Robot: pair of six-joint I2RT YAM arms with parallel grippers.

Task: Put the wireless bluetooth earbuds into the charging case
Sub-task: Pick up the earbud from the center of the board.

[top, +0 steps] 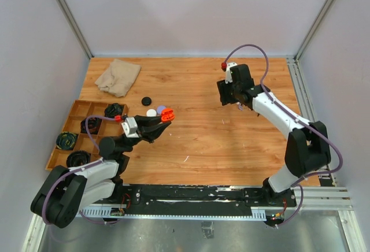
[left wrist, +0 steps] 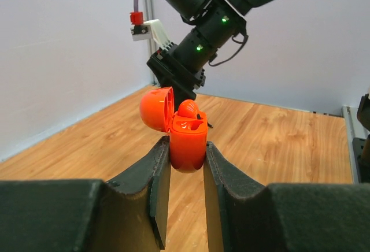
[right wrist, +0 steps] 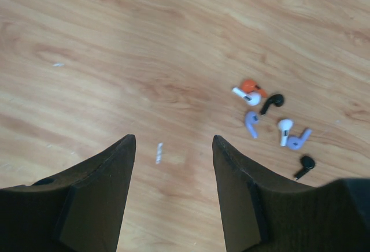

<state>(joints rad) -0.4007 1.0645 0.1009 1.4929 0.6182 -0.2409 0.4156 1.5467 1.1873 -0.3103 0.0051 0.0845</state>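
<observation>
left gripper [left wrist: 186, 148]: clamped on orange charging case [left wrist: 188, 139], lid [left wrist: 156, 108] up | right gripper [right wrist: 173, 142]: jaws apart, nothing between | earbuds [right wrist: 272, 122]: loose on table [right wrist: 115, 44] near right gripper

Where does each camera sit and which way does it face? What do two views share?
Top external: above and behind the robot, looking down at the table; left arm and right arm show.
Left wrist: on the left arm, facing across toward the right arm; left end effector clamps an open orange case.
Right wrist: on the right arm, looking down at loose earbuds; open right end effector shows.
Shared: top and left wrist both show the orange case.
</observation>
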